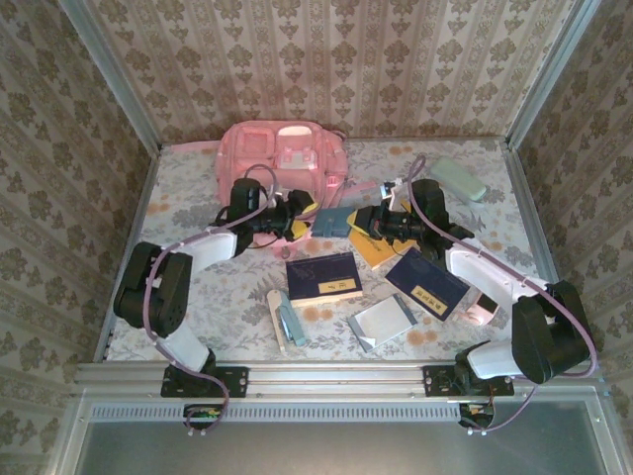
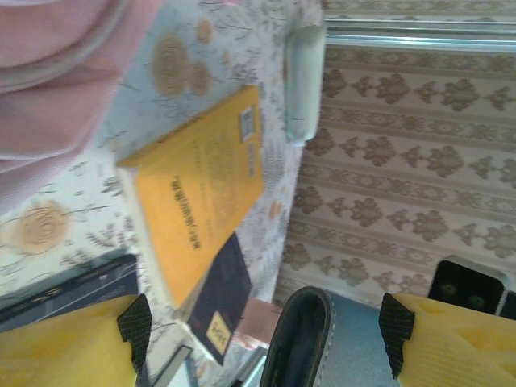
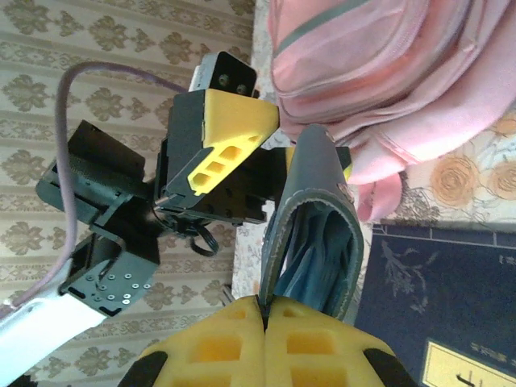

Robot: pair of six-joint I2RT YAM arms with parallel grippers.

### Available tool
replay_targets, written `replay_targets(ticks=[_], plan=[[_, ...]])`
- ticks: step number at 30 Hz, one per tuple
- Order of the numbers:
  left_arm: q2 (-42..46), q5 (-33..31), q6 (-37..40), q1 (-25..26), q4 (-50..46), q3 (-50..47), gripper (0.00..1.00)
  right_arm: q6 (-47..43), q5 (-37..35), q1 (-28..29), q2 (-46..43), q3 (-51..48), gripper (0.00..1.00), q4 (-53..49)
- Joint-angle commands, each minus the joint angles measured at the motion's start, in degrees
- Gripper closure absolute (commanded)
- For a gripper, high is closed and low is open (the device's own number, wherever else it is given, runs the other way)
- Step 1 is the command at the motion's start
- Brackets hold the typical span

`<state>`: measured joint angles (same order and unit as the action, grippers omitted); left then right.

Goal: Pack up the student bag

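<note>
A soft pink fabric student bag point(image 1: 282, 158) lies flat at the back of the flower-patterned worktop point(image 1: 188, 287), against the papered rear wall, its front pockets facing up (what the pockets hold cannot be made out). Just in front of it, a blue-grey pouch point(image 3: 310, 234) hangs between the two arms. It is limp and leather-like, with a stitched rim, and it gapes at one end to show folds of blue lining. The right claw point(image 3: 264, 310) has its ribbed yellow fingers pressed together on the pouch's thin edge. The left claw point(image 2: 265, 326) stands with its yellow fingers point(image 2: 72, 355) wide apart on either side of the pouch's other end, with a clear gap on one side. On the worktop below lies a flat, hard-edged orange-yellow book point(image 2: 201, 201), one corner overlapping a navy book point(image 2: 222, 302) with a pale label. A second navy book point(image 1: 323, 277) lies near the middle, with a shiny grey rectangular packet point(image 1: 384, 322) nearer the arm bases. A smooth, rounded, pale green case point(image 1: 458, 180) sits at the far right, well apart from the bag.
</note>
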<state>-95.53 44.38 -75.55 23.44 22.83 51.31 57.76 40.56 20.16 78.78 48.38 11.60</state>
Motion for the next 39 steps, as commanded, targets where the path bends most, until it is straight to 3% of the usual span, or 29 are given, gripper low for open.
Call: replay_targets(ticks=[1,5,10,15,20,23,25,31,35,39], plan=[[-2.0,3.2,-7.4,1.6,11.9,-1.0,0.23,3.0,0.6,-0.2,-1.6,-0.8,1.0,5.6],[-4.4,2.9,-15.0,2.2,22.8,-2.5,0.34,2.9,-0.5,-0.2,-0.7,-0.2,1.0,6.0],[-7.5,2.3,-21.8,2.3,34.7,-3.9,0.64,1.8,-2.8,-0.3,0.3,0.1,1.0,5.1],[-8.6,1.8,-24.0,2.3,39.3,-4.4,0.88,-1.5,-4.8,-0.3,0.5,1.2,1.0,-0.1],[-8.4,1.5,-23.7,2.3,39.5,-4.2,0.99,-3.9,-5.9,-0.3,0.5,1.4,1.0,-4.3],[-8.3,1.3,-23.4,2.3,39.5,-4.0,1.0,-5.4,-7.4,-0.3,0.3,1.4,0.79,-7.2],[-8.2,1.1,-23.3,2.3,39.5,-4.0,1.0,-6.5,-9.5,-0.2,-1.0,1.2,0.71,-9.1],[-8.1,0.8,-23.4,2.3,39.5,-4.1,1.0,-6.7,-14.0,-0.4,-3.3,0.4,0.24,-11.2],[-7.9,0.8,-23.4,2.3,39.5,-4.2,1.0,-5.8,-12.8,-0.7,-1.1,0.8,0.1,-10.3],[-7.7,0.6,-23.4,2.3,39.5,-4.3,1.0,-2.1,-7.5,-0.6,3.7,0.9,0.09,-1.7]])
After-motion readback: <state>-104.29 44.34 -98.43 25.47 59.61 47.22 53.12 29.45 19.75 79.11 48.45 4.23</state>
